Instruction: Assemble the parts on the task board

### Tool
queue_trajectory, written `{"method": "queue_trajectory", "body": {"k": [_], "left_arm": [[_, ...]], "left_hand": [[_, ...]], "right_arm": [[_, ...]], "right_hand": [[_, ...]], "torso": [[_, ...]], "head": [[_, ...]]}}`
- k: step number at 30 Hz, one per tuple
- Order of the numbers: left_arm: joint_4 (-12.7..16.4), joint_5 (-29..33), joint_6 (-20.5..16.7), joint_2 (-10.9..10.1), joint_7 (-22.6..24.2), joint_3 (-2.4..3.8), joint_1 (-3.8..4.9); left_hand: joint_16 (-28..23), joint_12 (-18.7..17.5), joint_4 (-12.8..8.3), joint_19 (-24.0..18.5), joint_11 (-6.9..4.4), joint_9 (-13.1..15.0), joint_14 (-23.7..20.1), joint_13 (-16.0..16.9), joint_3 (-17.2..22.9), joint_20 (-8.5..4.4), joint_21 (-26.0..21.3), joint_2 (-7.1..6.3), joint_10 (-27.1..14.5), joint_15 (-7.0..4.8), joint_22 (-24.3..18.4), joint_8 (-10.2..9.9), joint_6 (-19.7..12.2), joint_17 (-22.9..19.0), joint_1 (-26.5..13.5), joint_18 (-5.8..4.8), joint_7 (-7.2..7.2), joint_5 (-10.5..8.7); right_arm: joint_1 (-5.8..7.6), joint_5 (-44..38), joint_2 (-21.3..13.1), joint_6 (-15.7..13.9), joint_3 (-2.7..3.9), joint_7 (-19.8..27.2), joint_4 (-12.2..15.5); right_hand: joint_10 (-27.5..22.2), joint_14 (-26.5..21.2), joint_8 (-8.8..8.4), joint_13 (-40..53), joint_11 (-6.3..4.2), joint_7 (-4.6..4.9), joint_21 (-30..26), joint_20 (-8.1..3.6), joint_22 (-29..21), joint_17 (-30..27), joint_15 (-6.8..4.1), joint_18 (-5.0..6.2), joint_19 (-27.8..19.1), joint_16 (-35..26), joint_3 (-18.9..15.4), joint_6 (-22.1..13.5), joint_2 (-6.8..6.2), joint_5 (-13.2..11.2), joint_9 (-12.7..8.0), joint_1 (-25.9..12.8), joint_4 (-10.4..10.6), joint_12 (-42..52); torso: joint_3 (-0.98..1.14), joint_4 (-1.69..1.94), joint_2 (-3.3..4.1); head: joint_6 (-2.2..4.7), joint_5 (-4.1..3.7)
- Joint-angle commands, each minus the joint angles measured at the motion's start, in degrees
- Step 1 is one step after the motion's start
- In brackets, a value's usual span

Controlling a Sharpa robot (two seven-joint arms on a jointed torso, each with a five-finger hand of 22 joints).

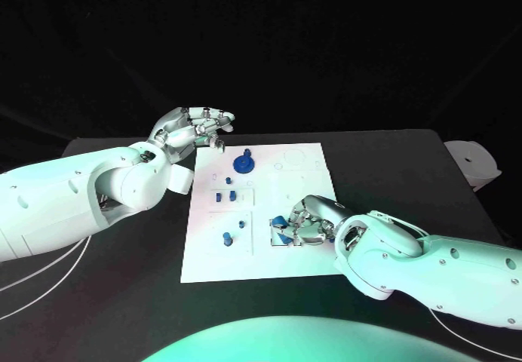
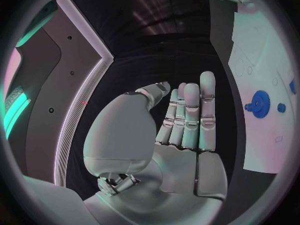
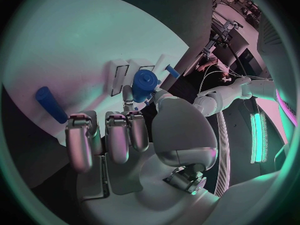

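Right hand (image 1: 302, 222) lies low over the near right part of the task board (image 1: 299, 170), its fingers curled down around a small blue part (image 1: 278, 221) that sits at a white holder block there; in the right wrist view the same hand (image 3: 134, 135) has its fingertips (image 3: 139, 127) bent in against a round blue part (image 3: 144, 82) with a knurled-looking rim, pinched between thumb and fingers, just beside two white rectangular frames. That view also shows a blue bar (image 3: 49, 104) lying flat on the board (image 3: 75, 45) a little apart from the fingers, which the head view does not make out clearly. The board itself is a white rectangular plate in the middle of the black table (image 1: 403, 166), carrying several small blue pieces: a blue gear (image 1: 245, 162) with a stub standing up from it toward the board's far side, and smaller blue pegs (image 1: 224, 197) down the board's left half. Left hand (image 1: 198, 127) hovers off the board's far left corner, above the table; the left wrist view shows this hand (image 2: 181, 135) flat with its fingers straight and side by side, holding nothing, and the gear (image 2: 260, 102) on the board (image 2: 256, 50) well beyond the fingertips
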Motion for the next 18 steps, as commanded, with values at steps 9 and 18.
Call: {"method": "queue_trajectory", "body": {"k": [9,18], "left_arm": [[0.2,0.3,0.6,-0.1,0.2,0.04,0.03],[0.2,0.3,0.6,-0.2,0.2,0.04,0.04]], "left_hand": [[0.4,0.3,0.1,0.1,0.01,0.1,-0.4,-0.1,0.1,0.48,-0.2,0.33,-0.5,0.04,-0.1,0.4,-0.3,0.0,0.0,0.38,0.11,0.15],[0.4,0.4,0.1,0.1,0.02,0.1,-0.4,-0.1,0.2,0.46,-0.3,0.3,-0.5,0.03,-0.1,0.4,-0.4,-0.1,0.1,0.38,0.13,0.14]], "right_arm": [[-0.08,-2.1,0.7,1.7,-0.1,-1.1,-0.6],[-0.08,-3.0,0.8,0.1,-0.11,-1.0,-0.7]], "right_hand": [[2.7,5.6,1.87,10.7,-0.54,-3.75,-0.1,-0.76,14.8,13.7,-0.65,-0.56,5.7,0.3,-4.7,2.7,1.14,-5.1,1.4,-6.7,0.2,-0.2],[2.2,5.5,2.75,10.2,-0.32,-3.51,-0.8,-0.62,14.6,13.4,-0.47,-0.43,5.5,0.2,-10.9,1.5,3.62,-8.9,2.3,-12.4,0.3,-1.2]], "torso": [[0.03,0.02,0.0],[0.06,0.0,-0.01]], "head": [[-0.11,0.14],[-0.05,0.24]]}}
